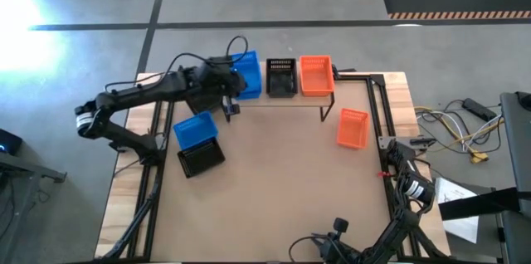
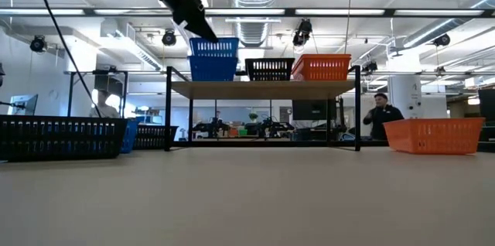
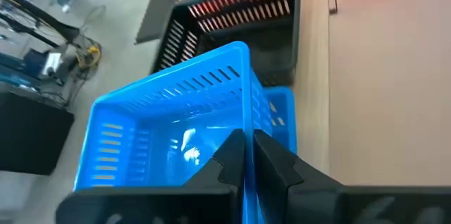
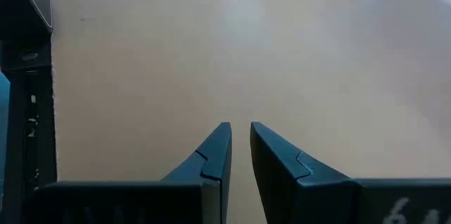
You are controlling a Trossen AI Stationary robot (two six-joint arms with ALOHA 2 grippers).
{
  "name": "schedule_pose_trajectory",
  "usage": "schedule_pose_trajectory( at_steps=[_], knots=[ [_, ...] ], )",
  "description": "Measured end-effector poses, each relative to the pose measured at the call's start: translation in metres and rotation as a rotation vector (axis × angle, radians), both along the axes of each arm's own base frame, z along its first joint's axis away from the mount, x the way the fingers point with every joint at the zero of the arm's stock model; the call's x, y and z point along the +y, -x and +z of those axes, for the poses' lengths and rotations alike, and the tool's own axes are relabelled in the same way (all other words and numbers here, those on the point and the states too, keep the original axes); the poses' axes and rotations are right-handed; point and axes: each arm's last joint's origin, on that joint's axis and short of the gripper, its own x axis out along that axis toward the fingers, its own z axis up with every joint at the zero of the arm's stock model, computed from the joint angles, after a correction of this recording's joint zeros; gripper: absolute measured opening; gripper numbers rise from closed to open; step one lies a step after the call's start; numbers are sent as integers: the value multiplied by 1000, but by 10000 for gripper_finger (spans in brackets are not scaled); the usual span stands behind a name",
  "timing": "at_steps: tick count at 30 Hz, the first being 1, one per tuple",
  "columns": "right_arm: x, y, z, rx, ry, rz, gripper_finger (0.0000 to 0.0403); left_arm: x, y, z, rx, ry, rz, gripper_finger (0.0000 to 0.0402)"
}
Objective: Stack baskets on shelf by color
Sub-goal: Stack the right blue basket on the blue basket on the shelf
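My left gripper (image 3: 248,155) is at the shelf's left end, shut on a blue basket (image 3: 176,122). That basket sits tilted in a second blue basket (image 2: 213,69) on the shelf (image 2: 263,88). A black basket (image 1: 280,77) and an orange basket (image 1: 315,75) stand beside them on the shelf board. On the table lie a blue basket (image 1: 195,129), two black baskets (image 1: 202,159) and an orange basket (image 1: 353,128). My right gripper (image 4: 239,136) waits low over the table's right near side, its fingers a narrow gap apart, touching nothing. My left gripper pinches the blue basket's near wall at its rim (image 3: 243,122), one finger inside the basket and one outside. It comes slanting down from the table's left side. The basket is tilted, its lower part in the blue basket below (image 3: 280,111).
The shelf stands along the table's far edge on thin black legs (image 2: 168,114). The table's middle and near part is bare board (image 1: 282,189). Cables lie off the table's right side (image 1: 456,131). People show in the room beyond (image 2: 380,114).
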Motion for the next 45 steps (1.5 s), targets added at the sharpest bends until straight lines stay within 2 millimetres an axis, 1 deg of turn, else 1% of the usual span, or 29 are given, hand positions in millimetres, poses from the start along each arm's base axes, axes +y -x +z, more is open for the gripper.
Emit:
schedule_pose_trajectory(
  at_steps=[3, 11, 14, 19, 23, 29, 32, 34, 37, 43, 45],
  knots=[
    [0, 0, 0, 0, -1, -1, 47, 1, -2, -4, 18, 7, 0, 0],
    [0, 0, 0, -1, -1, -2, 47, 0, -1, -6, 43, 16, 0, 0],
    [0, 0, 0, -2, -1, -2, 47, 1, -1, -8, 57, 21, 0, 7],
    [0, 0, 0, -2, 0, -2, 47, 2, -5, -14, 78, 29, 1, 35],
    [0, 0, 0, -3, 0, -2, 47, 2, -6, -16, 86, 30, 0, 68],
    [0, 0, 0, -17, 8, -1, 47, -2, 4, -4, 47, 12, -1, 114],
    [0, 0, 0, -17, 11, 0, 47, -4, 10, 2, 22, 11, -7, 126],
    [0, 0, 0, -16, 12, 0, 47, -6, 12, 3, 15, 22, -25, 129],
    [0, 0, 0, -16, 12, 0, 47, -7, 13, -2, 31, 32, -28, 130],
    [0, 0, 0, -16, 12, 0, 47, -5, 10, -26, 91, 58, -27, 130],
    [0, 0, 0, -16, 12, 0, 47, -5, 9, -30, 103, 64, -27, 130]
  ],
)
